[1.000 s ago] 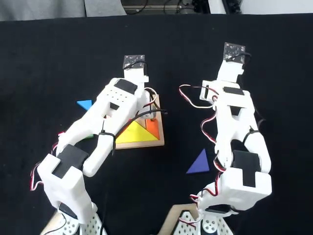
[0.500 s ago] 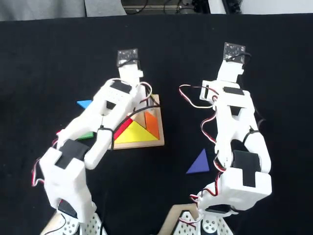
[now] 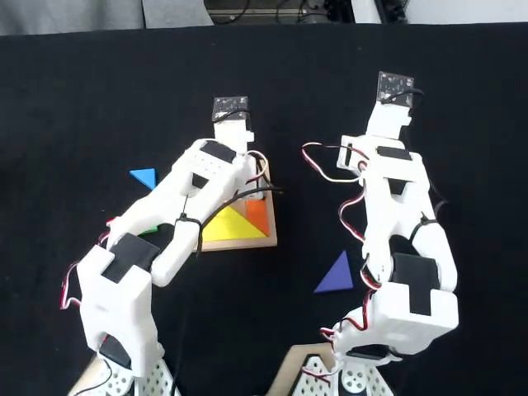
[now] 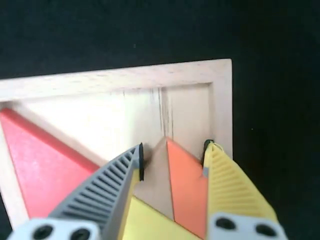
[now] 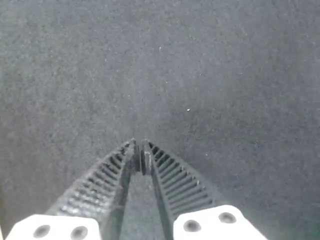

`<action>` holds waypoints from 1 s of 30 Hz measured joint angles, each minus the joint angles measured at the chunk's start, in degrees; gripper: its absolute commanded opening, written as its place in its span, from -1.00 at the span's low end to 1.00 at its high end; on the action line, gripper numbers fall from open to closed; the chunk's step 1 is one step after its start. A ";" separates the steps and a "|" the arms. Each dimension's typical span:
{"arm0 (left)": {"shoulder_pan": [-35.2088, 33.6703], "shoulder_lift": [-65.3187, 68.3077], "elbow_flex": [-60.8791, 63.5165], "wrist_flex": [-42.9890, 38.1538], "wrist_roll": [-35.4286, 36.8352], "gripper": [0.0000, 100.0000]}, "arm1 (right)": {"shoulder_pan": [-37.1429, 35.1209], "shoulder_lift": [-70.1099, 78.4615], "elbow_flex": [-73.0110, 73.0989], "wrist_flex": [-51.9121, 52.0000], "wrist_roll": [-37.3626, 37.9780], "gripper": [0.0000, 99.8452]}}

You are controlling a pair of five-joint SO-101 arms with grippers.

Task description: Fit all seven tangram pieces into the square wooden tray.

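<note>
The square wooden tray [image 4: 150,77] [image 3: 262,241] holds a red triangle [image 4: 40,165], a yellow triangle [image 4: 145,220] [image 3: 224,224] and an orange piece [image 4: 186,180] [image 3: 258,214]. My left gripper [image 4: 173,152] hangs open low over the tray's corner. The orange piece lies flat between its fingers, against the yellow one, with bare wood showing beside the grey finger [image 4: 132,162]. On the cloth lie a small blue triangle [image 3: 143,176], a purple triangle [image 3: 336,274] and a green piece [image 3: 148,231], which is half hidden by the left arm [image 3: 198,177]. My right gripper [image 5: 138,152] is shut and empty above bare cloth.
Black cloth [image 3: 82,99] covers the whole table. The right arm [image 3: 396,190] stretches toward the back on the right side, away from the tray. The purple triangle sits between the two arms near the front. A wooden base plate [image 3: 301,355] shows at the front edge.
The left wrist came down a little over the tray's far corner. The right arm has stayed still.
</note>
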 measured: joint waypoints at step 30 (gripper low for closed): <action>-10.64 -30.68 -7.47 31.38 -21.36 -0.58 | 0.00 0.00 0.00 0.00 0.00 -0.98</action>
